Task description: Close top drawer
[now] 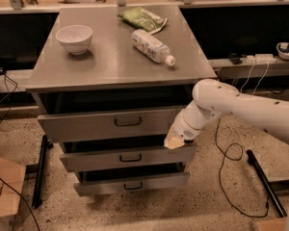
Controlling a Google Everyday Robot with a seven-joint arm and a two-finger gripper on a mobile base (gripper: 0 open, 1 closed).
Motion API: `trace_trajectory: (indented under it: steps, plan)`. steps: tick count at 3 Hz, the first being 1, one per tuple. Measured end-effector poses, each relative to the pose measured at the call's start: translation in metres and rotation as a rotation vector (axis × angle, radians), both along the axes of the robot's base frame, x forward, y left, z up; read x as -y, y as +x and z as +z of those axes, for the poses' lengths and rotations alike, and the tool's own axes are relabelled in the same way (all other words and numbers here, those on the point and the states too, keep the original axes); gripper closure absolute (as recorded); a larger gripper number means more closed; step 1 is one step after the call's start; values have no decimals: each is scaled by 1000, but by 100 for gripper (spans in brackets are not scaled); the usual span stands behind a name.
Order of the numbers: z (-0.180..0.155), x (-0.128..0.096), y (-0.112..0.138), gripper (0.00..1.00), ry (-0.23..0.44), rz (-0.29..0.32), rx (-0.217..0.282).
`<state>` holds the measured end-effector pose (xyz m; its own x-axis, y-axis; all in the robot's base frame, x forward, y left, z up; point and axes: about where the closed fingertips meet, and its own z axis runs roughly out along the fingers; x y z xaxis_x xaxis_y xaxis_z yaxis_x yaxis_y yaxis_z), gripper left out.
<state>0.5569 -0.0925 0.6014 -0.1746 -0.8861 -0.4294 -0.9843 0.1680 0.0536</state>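
Note:
The top drawer (86,124) is grey with a dark loop handle (128,121) at front centre. It stands pulled out a short way from the cabinet, with a dark gap above its front. My gripper (173,141) is at the end of the white arm (231,105), which comes in from the right. It sits against the right end of the top drawer's front, at its lower edge, just above the middle drawer (130,158).
The cabinet top (111,57) holds a white bowl (74,37), a lying plastic bottle (152,46) and a green bag (143,18). The bottom drawer (133,185) also stands out. A black cable (226,177) lies on the floor at right, black bars at both sides.

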Motion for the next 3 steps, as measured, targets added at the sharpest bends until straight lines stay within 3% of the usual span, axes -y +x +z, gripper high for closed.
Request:
trace_trajectory:
  steps: [1, 2, 3]
  plan:
    - [1, 2, 37, 84, 19, -20, 58]
    - [6, 4, 53, 61, 31, -36, 99]
    - [22, 0, 65, 37, 44, -52, 180]
